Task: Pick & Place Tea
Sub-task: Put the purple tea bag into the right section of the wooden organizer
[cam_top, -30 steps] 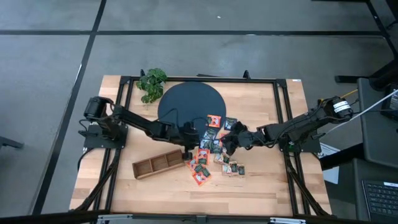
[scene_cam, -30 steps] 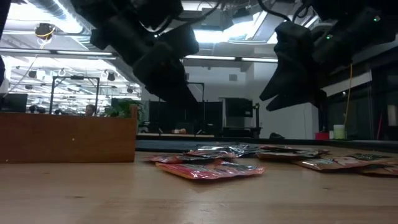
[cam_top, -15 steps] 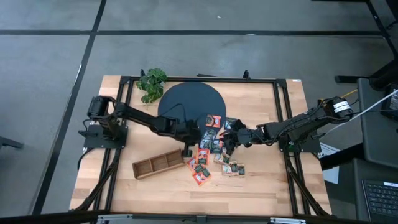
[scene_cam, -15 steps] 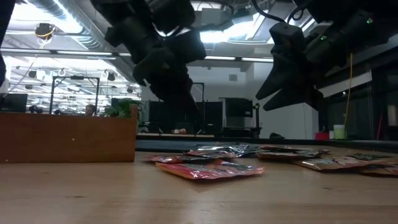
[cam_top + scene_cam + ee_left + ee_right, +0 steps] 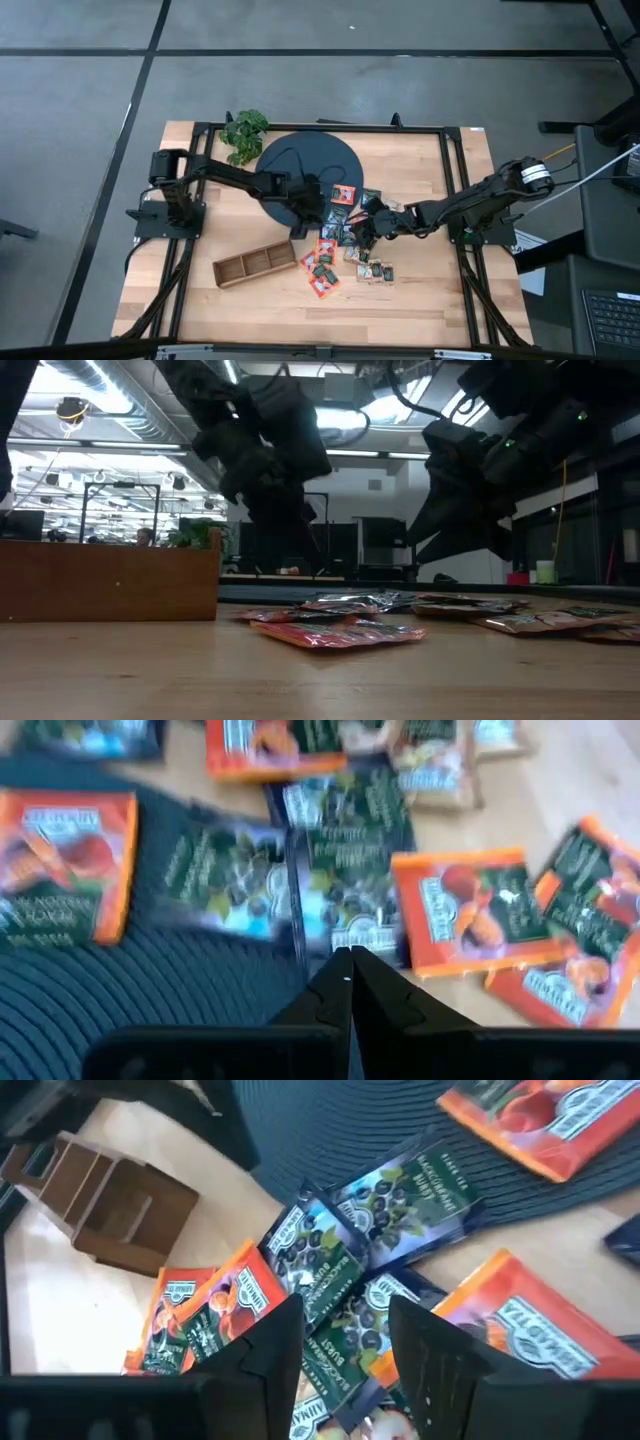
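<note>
Several small square tea sachets (image 5: pixel 345 240), orange-red and dark green, lie flat and overlapping on the wooden table beside the dark disc (image 5: pixel 300 160). One orange sachet (image 5: pixel 343 194) lies on the disc's edge. My left gripper (image 5: pixel 318 210) (image 5: pixel 345 960) hovers shut above a dark sachet (image 5: pixel 350 890) at the disc's rim. My right gripper (image 5: pixel 358 228) (image 5: pixel 345 1345) hovers open over the pile, its fingers above dark sachets (image 5: pixel 340 1270). In the low view both grippers (image 5: pixel 290 510) (image 5: pixel 440 550) hang clear of the sachets (image 5: pixel 340 625).
A brown wooden compartment tray (image 5: pixel 255 262) (image 5: pixel 110 1200) sits left of the pile, toward the table's near edge. A leafy green plant (image 5: pixel 243 135) stands at the far left by the disc. Bare wood runs along the near edge (image 5: pixel 330 315).
My left gripper has dipped a little and moved toward the table's far edge and the disc, its arm swinging that way. My right gripper has sunk a little, still over the pile. The sachets have stayed where they were.
</note>
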{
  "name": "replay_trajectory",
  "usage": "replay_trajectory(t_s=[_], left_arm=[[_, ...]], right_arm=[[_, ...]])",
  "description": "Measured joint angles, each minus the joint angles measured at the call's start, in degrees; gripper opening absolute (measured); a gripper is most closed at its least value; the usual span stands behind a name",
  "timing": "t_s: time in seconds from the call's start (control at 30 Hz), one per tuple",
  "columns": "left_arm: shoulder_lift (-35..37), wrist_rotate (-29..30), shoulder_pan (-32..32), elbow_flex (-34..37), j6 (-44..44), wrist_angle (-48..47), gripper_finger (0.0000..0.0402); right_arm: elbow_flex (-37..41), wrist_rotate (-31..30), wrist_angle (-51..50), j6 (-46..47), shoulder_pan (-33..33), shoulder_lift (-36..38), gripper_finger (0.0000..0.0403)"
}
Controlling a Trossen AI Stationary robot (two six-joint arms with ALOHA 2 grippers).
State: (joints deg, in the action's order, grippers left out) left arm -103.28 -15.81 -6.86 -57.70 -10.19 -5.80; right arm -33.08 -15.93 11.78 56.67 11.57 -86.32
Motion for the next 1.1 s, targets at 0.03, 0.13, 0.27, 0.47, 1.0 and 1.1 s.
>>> replay_trajectory(t_s=[0.03,0.13,0.27,0.47,1.0,1.1], left_arm=[[-1.11,-0.37,-0.15,-0.61,-0.45,-0.05,0.0002],[-4.55,-0.88,0.12,-2.31,-1.92,-0.85,0.0001],[-7.90,-1.35,0.70,-5.56,-2.60,-2.33,0.0002],[-9.05,0.14,0.75,-7.35,-2.63,-6.37,0.0002],[-9.05,0.65,0.75,-7.25,-2.67,-7.03,0.0002],[-8.99,0.65,0.72,-7.22,-3.01,-6.49,0.0001]], right_arm=[[0.00,0.03,0.45,0.10,-0.16,-0.43,0.0152],[-0.02,0.03,0.96,0.26,-0.73,-0.90,0.0152],[-0.58,0.07,0.71,1.40,-1.26,-0.90,0.0152],[-1.70,2.85,0.62,1.83,-1.58,-0.90,0.0152],[-3.32,10.18,1.46,2.88,-5.31,-7.47,0.0152],[-4.51,11.67,1.45,1.87,-5.42,-9.36,0.0152]])
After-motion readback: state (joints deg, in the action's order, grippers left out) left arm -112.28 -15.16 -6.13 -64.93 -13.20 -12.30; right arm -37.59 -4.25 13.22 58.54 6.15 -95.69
